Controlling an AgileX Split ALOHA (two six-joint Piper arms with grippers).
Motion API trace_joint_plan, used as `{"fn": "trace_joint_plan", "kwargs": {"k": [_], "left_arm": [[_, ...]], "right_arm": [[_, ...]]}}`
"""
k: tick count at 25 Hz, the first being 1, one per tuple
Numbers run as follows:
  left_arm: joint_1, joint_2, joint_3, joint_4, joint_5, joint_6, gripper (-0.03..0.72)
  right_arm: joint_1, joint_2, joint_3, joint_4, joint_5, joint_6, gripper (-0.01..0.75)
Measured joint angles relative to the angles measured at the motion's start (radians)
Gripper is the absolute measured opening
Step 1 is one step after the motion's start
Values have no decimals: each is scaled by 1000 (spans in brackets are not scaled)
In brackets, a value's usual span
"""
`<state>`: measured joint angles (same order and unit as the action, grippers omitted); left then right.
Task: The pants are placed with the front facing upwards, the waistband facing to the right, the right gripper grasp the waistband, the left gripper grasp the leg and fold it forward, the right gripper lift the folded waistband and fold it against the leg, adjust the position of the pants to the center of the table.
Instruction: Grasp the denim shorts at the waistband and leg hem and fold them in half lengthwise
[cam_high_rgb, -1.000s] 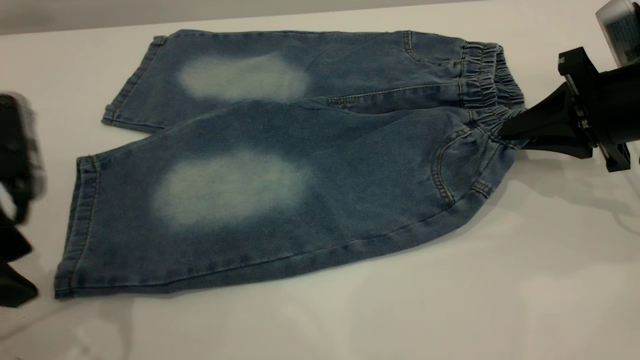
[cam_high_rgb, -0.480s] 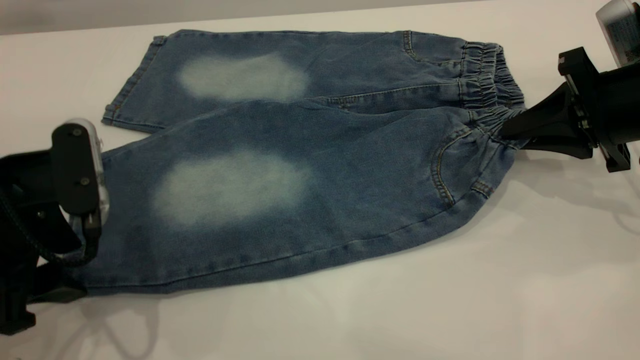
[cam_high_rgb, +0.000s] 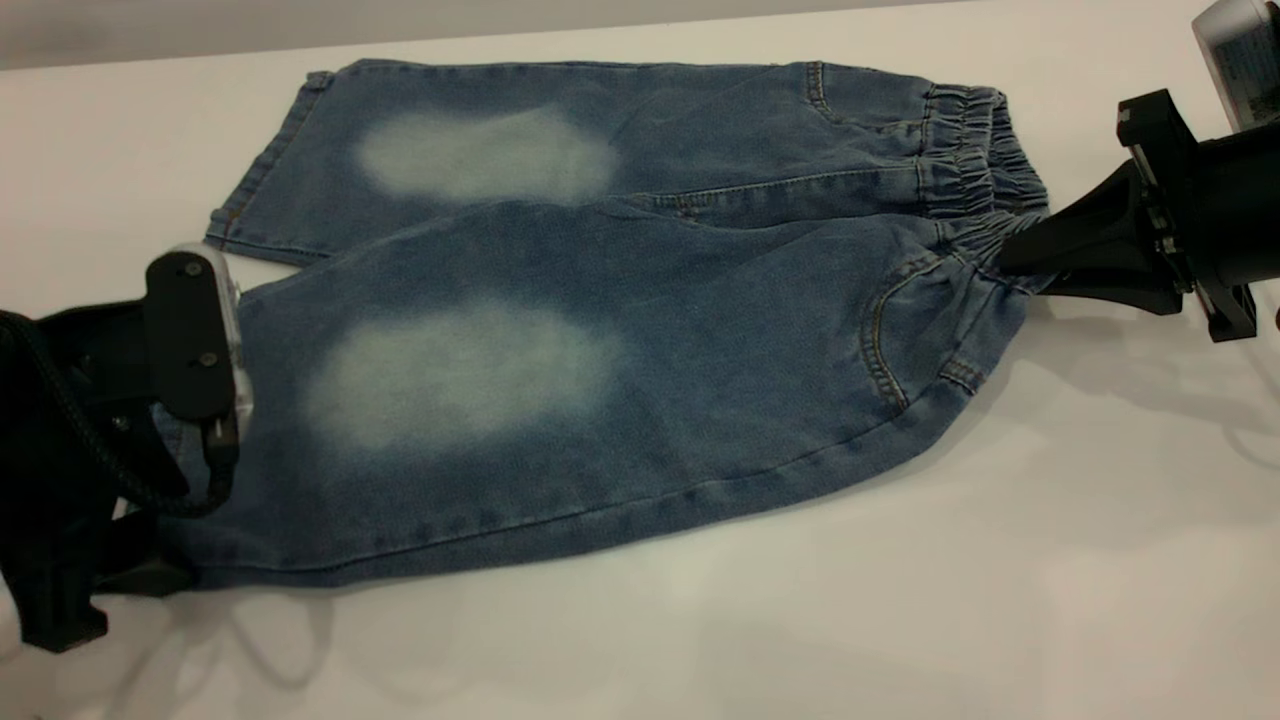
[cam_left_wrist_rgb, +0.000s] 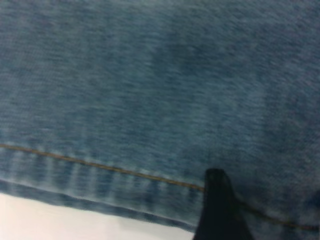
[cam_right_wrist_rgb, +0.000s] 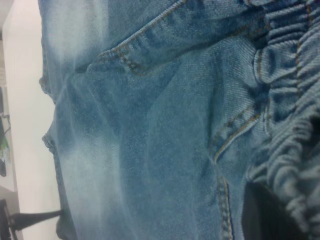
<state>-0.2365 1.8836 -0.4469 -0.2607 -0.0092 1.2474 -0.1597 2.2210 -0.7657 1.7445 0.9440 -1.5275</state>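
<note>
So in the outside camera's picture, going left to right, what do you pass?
Left gripper at the leg hem → pants with pale knee patches → gathered waistband → right gripper clamped on it, all on the table.

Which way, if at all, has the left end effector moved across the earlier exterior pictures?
Yes. The left end effector has come in from the table's left edge, rightward over the hem of the near leg of the pants, which lie unmoved.
</note>
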Motion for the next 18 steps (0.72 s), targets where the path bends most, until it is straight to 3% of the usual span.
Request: {"fn": "trace_joint_plan", "kwargs": {"k": [3,8,18], "left_arm": [[0,0,0,3,24,1,305],[0,-34,1,3,33,5,58],[0,-234,9,1,107,5,44]], "right_arm": [[0,0,0,0,0,0,44],[0,0,0,0,31,0,46],[-72,0,3,-34,176,35,46]]}}
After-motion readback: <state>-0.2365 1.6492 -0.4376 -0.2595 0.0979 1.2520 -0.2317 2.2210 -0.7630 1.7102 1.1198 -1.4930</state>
